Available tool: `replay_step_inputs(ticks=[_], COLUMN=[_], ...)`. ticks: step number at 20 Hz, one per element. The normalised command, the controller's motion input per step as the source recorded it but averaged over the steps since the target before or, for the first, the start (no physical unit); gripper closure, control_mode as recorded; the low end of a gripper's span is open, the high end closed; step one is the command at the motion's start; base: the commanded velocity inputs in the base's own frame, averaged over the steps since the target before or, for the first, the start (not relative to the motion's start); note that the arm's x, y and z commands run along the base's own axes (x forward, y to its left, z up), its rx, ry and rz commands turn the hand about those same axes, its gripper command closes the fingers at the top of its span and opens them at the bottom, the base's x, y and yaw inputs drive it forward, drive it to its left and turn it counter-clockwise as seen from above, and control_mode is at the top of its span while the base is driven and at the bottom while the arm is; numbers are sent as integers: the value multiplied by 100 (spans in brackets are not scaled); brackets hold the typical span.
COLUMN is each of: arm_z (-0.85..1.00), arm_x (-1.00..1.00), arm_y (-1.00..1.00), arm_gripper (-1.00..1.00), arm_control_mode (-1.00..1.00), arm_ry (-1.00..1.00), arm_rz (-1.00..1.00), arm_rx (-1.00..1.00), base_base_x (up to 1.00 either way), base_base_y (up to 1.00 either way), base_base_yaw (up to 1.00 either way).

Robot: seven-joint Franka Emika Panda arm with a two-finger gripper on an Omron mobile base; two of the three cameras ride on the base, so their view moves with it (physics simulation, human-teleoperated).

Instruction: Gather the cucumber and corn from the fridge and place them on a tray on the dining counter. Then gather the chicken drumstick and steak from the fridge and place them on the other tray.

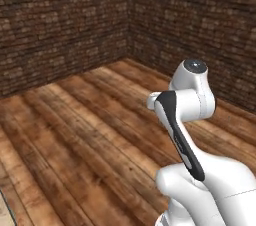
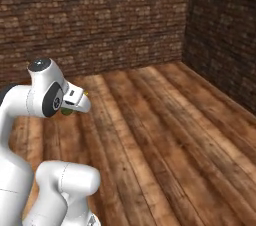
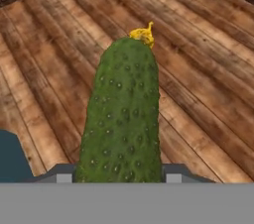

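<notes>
A dark green, bumpy cucumber with a small yellow tip stands up from between my two fingertips in the hand view. My gripper is shut on its lower end. It hangs over bare wooden floor. In the right base view a sliver of the cucumber peeks out under the white hand, which is folded close to the arm. The corn, chicken drumstick, steak, fridge and trays are out of view.
Wooden plank floor stretches ahead to dark brick walls that meet in a corner. A dark blue shape sits at the lower left of the hand view.
</notes>
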Motion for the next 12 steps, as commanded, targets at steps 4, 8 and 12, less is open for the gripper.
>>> replay_step_inputs(ticks=[4,8,12], arm_z=[0,0,0], arm_x=[0,0,0], arm_y=[0,0,0], arm_gripper=[100,100,100], arm_control_mode=[100,100,100], arm_ry=[0,0,0], arm_rz=[0,0,0], arm_rx=[0,0,0], base_base_x=[100,100,100], base_base_y=[2,1,0], base_base_yaw=[30,32,34])
